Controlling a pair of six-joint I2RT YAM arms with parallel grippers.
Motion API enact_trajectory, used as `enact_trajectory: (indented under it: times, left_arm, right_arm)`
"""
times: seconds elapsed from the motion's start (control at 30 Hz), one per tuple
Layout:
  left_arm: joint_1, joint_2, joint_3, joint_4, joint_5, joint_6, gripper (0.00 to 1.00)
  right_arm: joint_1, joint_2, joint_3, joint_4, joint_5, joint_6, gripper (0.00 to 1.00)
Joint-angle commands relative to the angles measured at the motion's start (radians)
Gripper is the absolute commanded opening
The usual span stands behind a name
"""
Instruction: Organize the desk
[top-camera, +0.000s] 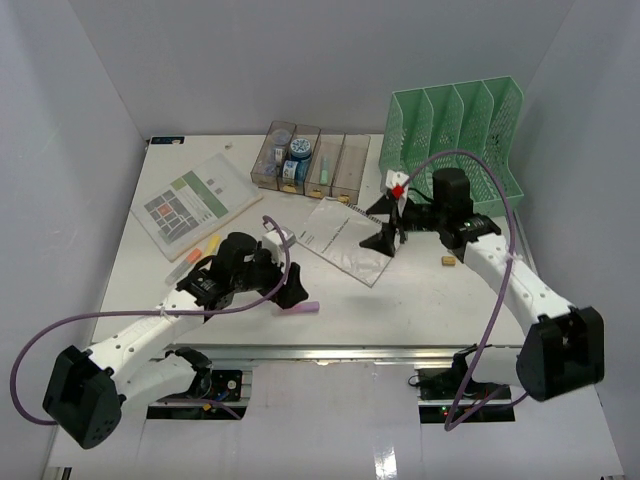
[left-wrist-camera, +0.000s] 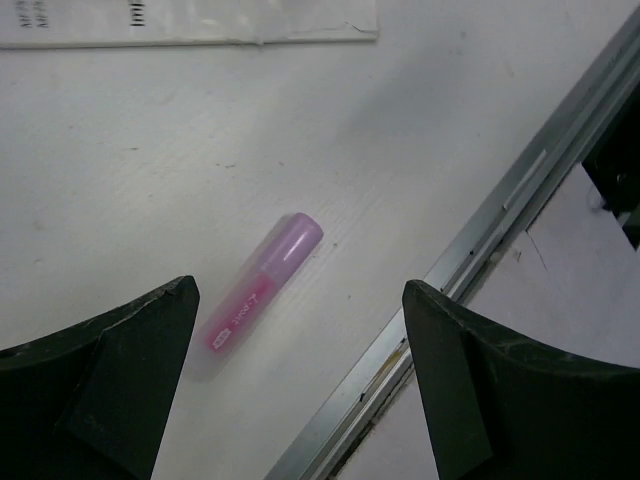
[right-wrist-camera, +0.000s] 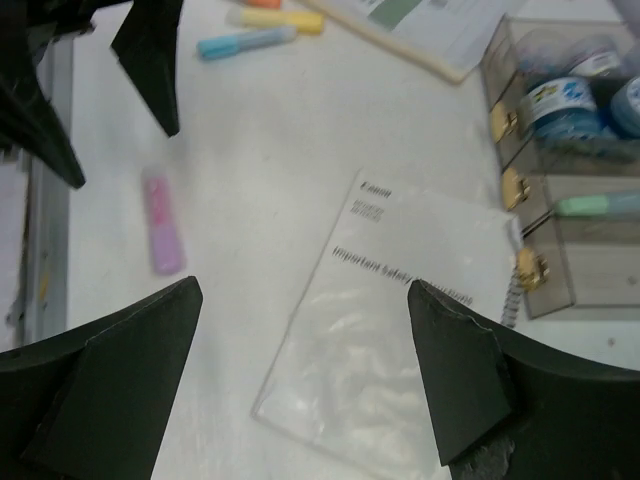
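The worktop lies below, its silver rail along the near edge. The left claw hangs released, jaws spread wide above a pink highlighter just inside that rail. The right claw gapes too, over a plastic-sleeved manual mid-worktop. Picking up the highlighter looks to be the current step: centre over it, square the wrist, descend, clench across its barrel.
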Motion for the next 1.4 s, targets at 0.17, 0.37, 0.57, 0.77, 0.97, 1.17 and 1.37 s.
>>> enact_trajectory:
  times: [0.17, 0.37, 0.57, 0.77, 0.97, 1.17, 1.37]
  left_arm:
    - [-0.274, 0.175, 0.120, -0.104, -0.184, 0.293, 0.87]
    - [-0.303, 0.326, 0.160, -0.140, -0.293, 0.364, 0.81]
    - [-0.309, 0.407, 0.178, -0.152, -0.349, 0.411, 0.77]
    - [-0.312, 0.463, 0.174, -0.152, -0.364, 0.413, 0.70]
    - [-0.317, 0.510, 0.174, -0.149, -0.369, 0.406, 0.63]
    - [-0.317, 0.522, 0.174, -0.131, -0.418, 0.395, 0.51]
    - [-0.317, 0.519, 0.184, -0.106, -0.454, 0.354, 0.38]
  right_arm:
    - [-0.106, -0.234, -0.283, -0.292, -0.178, -0.350, 0.91]
    - [-0.205, -0.286, -0.353, -0.293, -0.245, -0.374, 0.91]
    - [-0.263, -0.287, -0.377, -0.295, -0.289, -0.381, 0.92]
    - [-0.275, -0.287, -0.382, -0.294, -0.307, -0.384, 0.92]
    - [-0.287, -0.297, -0.379, -0.293, -0.316, -0.378, 0.92]
    - [-0.299, -0.303, -0.379, -0.292, -0.333, -0.371, 0.92]
    - [-0.306, -0.300, -0.378, -0.293, -0.333, -0.366, 0.92]
